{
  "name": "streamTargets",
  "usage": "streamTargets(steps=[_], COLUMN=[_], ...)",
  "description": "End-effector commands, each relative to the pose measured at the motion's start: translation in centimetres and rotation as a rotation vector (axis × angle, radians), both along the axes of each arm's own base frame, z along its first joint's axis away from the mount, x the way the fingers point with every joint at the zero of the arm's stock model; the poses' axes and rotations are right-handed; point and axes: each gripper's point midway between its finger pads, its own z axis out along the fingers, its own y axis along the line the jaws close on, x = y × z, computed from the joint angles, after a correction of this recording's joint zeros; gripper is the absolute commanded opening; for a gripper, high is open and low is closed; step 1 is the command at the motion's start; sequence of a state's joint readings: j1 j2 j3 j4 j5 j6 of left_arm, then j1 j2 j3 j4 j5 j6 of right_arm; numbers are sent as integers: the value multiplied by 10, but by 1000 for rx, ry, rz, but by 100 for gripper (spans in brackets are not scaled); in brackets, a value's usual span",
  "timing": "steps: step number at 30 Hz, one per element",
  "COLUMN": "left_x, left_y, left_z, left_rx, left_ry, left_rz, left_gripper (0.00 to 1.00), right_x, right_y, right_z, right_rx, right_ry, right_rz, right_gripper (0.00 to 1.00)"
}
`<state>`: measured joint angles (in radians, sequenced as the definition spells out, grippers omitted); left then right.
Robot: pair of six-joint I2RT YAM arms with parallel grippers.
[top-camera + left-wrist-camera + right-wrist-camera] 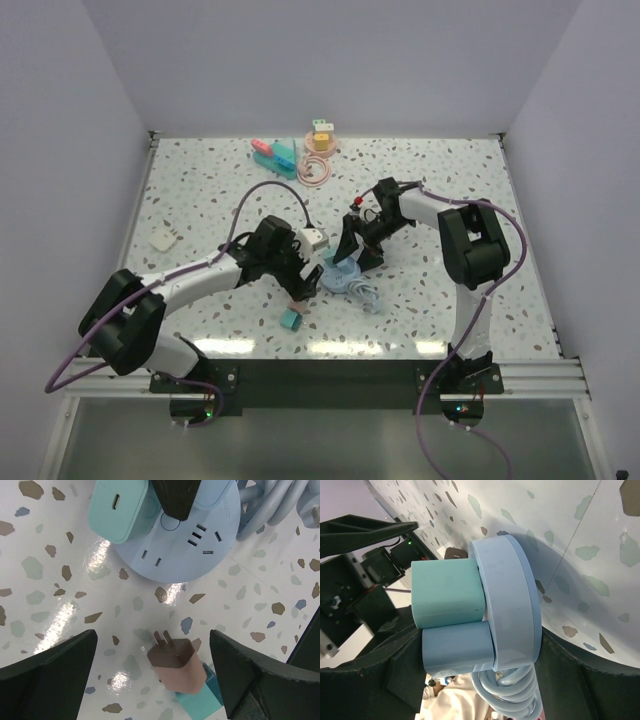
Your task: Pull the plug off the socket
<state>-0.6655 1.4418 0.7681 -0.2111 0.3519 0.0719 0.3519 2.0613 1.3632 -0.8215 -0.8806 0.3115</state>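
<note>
Left wrist: left end effector [152, 636] open above loose pink plug [175, 667], right end effector [352, 252] clamps socket [175, 547] holding teal charger [117, 507].

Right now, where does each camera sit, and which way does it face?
Top external: above and behind the bases, looking down at the table; both arms show.
Left wrist: on the left arm, facing down at the round socket and a loose plug; open left pincer frames them.
Right wrist: on the right arm, facing the socket's edge; right pincer grips it.
Shared: both wrist views show the teal charger in the socket.
</note>
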Motion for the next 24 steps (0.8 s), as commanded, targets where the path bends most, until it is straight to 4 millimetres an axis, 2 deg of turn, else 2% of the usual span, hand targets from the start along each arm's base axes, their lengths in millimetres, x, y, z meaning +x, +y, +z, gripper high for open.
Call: streamTargets(steps=[1, 5, 11, 18, 24], left_x=[29, 31, 29, 42, 50], left_y=[-15, -33, -55, -62, -62], left_z=[54, 71, 59, 39, 43], left_rx=[-77, -147, -192, -152, -142], left_ry=[-186, -231, -200, -202, -247], left_rz=[-25, -146, -284, -326, -313], left_gripper=[100, 100, 100, 100, 100], right_x=[1, -3, -8, -12, -18], right_y=[-39, -32, -25, -20, -17], right_z=[-52, -48, -44, -37, -34], right_rx=[-269, -229, -204, -171, -149], right_ry=[-60, -80, -99, -121, -132], right_rz=[28, 72, 106, 129, 151], right_gripper=[0, 0, 0, 0, 0])
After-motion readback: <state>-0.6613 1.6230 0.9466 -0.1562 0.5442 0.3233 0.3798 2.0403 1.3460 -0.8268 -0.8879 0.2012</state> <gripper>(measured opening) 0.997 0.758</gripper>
